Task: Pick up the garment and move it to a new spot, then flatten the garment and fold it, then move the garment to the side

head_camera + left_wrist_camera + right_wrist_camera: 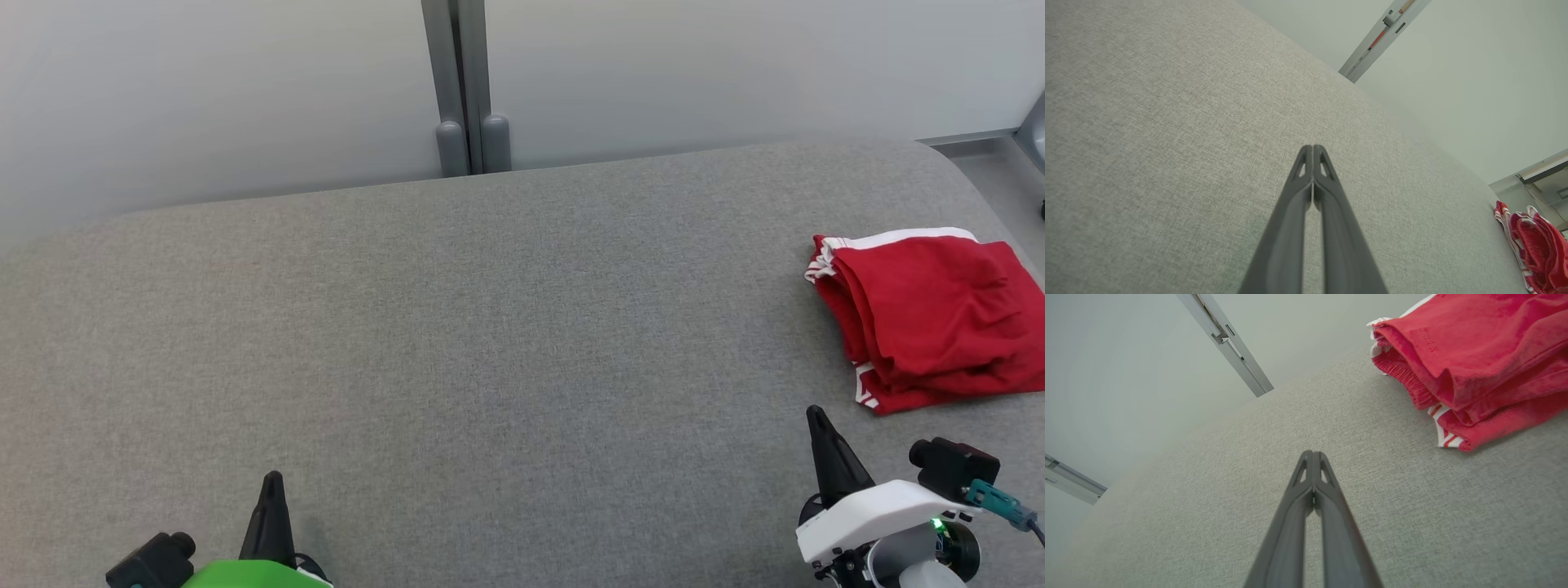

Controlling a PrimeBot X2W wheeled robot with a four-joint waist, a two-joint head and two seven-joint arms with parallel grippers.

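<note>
The garment (931,318) is red with white striped trim, folded into a compact stack at the right side of the grey fabric table (457,343). It also appears at the top right of the right wrist view, garment (1474,363), and at the far right of the left wrist view, garment (1535,249). My right gripper (815,413) is shut and empty, a short way in front of the garment's near left corner. In its own view the right gripper (1312,454) has its tips pressed together. My left gripper (273,477) is shut and empty at the lower left; the left gripper (1313,148) is far from the garment.
A pale wall with a grey vertical post (465,90) runs behind the table's far edge. The table's rounded right edge passes just beyond the garment, with floor (992,175) past it. Bare grey fabric stretches across the middle and left.
</note>
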